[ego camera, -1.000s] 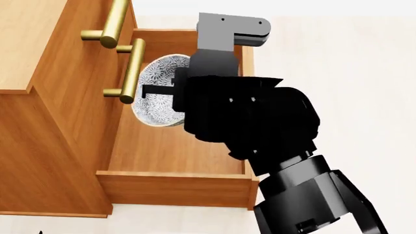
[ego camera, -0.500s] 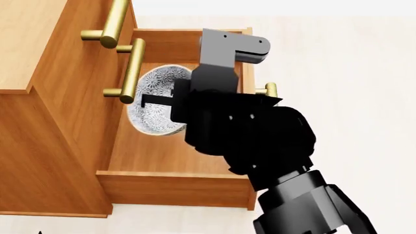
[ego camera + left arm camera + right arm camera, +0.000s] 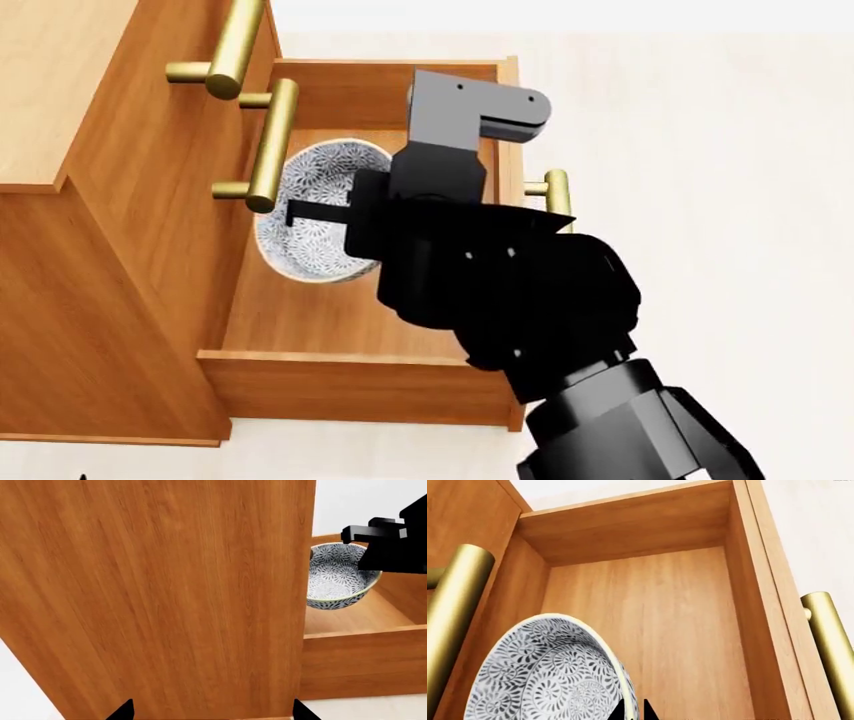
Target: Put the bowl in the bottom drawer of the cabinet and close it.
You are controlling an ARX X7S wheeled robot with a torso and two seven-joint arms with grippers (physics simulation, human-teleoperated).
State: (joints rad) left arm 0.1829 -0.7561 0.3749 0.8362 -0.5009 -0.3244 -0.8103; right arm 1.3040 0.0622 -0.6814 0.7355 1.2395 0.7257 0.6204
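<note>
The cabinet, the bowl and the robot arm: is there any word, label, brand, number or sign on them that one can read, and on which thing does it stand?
None: no readable text appears in any view.
The cabinet and the bottom drawer show only wood grain.
The bowl bears only a grey-blue floral pattern, no letters.
The right pincer and its arm are plain black and grey, without markings.

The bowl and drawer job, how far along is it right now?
Done: the bottom drawer of the cabinet is pulled open. In hand: the right gripper holds the bowl by its rim, tilted, above the drawer floor, not yet set down. Left: lower and release the bowl, then push the drawer shut.
</note>
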